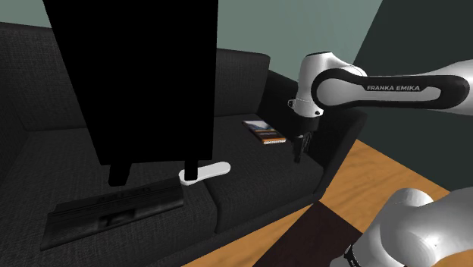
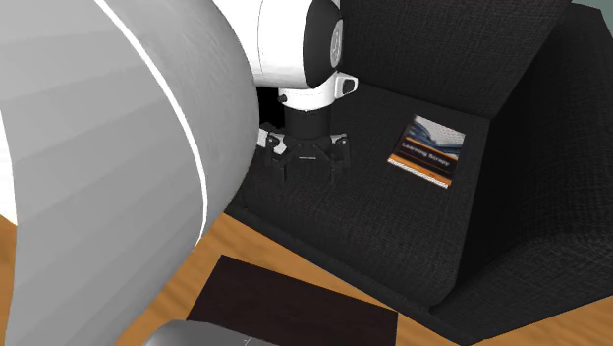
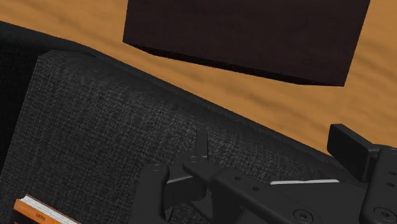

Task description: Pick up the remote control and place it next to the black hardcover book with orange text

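A white, elongated remote control (image 1: pixel 207 171) lies on the dark sofa seat (image 1: pixel 250 171), partly behind a thin black post. The black hardcover book (image 1: pixel 264 130) with an orange edge lies flat further back on the same seat; it also shows as the book (image 2: pixel 427 150) and as the corner of the book (image 3: pixel 37 213). My black gripper (image 1: pixel 299 156) hangs fingers-down just off the book's side farthest from the sofa arm, well away from the remote. The gripper (image 2: pixel 305 160) is above the seat. In the wrist view the gripper (image 3: pixel 273 156) stands open with nothing between its fingers.
A tall black area (image 1: pixel 136 76) with two thin legs blocks the sofa's middle in the shoulder view. A flat black slab (image 1: pixel 114 212) lies on the seat at that view's lower left. Wooden floor (image 3: pixel 254 95) and a dark rug (image 3: pixel 248 35) lie beyond the sofa's front edge.
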Controlling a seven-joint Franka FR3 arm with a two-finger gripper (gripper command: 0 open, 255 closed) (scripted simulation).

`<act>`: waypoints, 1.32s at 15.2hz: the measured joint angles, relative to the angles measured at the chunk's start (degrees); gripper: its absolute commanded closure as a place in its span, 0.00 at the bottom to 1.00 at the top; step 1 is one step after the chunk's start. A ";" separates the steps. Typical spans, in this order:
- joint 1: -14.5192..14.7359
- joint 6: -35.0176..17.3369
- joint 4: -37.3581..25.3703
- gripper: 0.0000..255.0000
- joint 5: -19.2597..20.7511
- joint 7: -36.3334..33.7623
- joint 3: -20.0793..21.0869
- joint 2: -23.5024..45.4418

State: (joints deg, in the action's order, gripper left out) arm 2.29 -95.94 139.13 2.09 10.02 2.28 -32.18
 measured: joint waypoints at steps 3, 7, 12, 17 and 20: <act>1.34 -5.41 -1.26 0.00 0.82 5.04 -0.51 4.87; 3.28 -12.49 -3.71 0.00 1.29 11.14 -0.49 12.00; 5.48 -20.38 -7.45 0.00 1.61 18.66 -0.05 20.69; 7.60 -26.46 -13.28 0.00 1.65 25.53 1.33 29.61; 8.70 -29.67 -16.28 0.00 1.76 29.68 2.36 34.05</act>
State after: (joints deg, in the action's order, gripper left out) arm 10.99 -125.60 122.84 3.85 39.70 4.64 1.87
